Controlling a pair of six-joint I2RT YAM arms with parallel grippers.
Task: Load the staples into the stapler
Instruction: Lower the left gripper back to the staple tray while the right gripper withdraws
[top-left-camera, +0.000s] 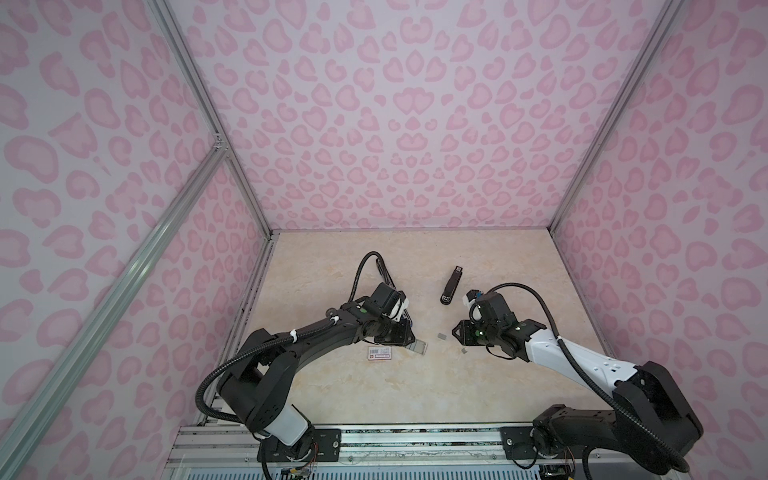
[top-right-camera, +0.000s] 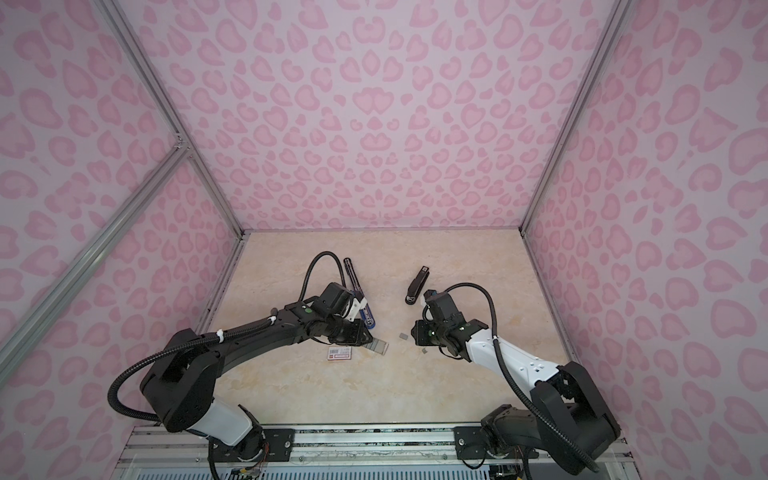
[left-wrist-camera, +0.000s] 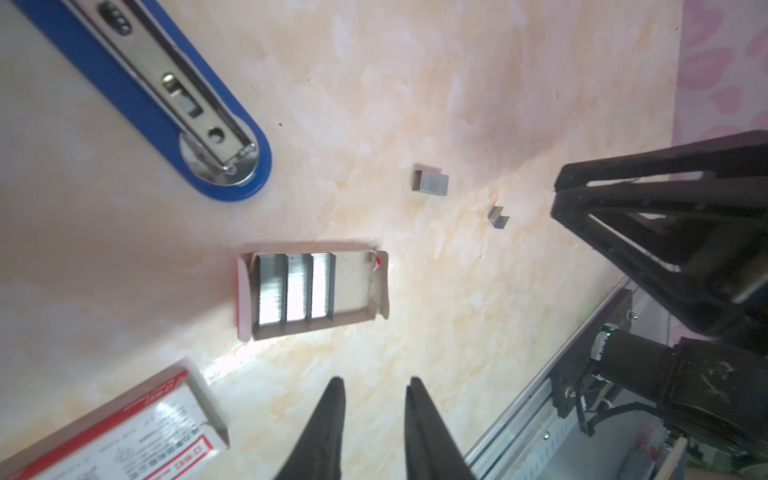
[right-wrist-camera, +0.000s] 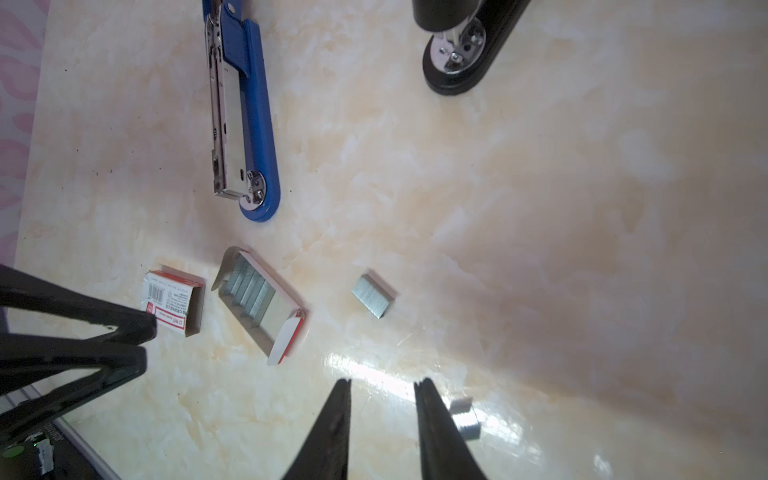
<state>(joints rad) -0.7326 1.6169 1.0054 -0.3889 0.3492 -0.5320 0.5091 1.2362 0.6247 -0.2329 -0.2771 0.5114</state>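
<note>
A blue stapler (left-wrist-camera: 166, 104) lies swung open on the table, its metal channel bare; the right wrist view shows the blue stapler (right-wrist-camera: 253, 124) too. A shut black stapler (top-left-camera: 451, 286) lies farther back right. Three strips of staples (left-wrist-camera: 295, 291) sit in an open cardboard tray (left-wrist-camera: 357, 286). A short loose staple strip (right-wrist-camera: 372, 297) and a tiny staple piece (right-wrist-camera: 465, 419) lie on the table. My left gripper (left-wrist-camera: 376, 384) hangs open over bare table near the tray. My right gripper (right-wrist-camera: 382, 384) is open with nothing between its fingers; the tiny piece lies just beside one finger.
A white-and-red barcoded box sleeve (top-left-camera: 380, 354) lies left of the tray. Both arms meet over the table's front middle, grippers facing each other. Pink patterned walls close in the left, back and right; a metal rail (top-left-camera: 415, 436) runs along the front edge.
</note>
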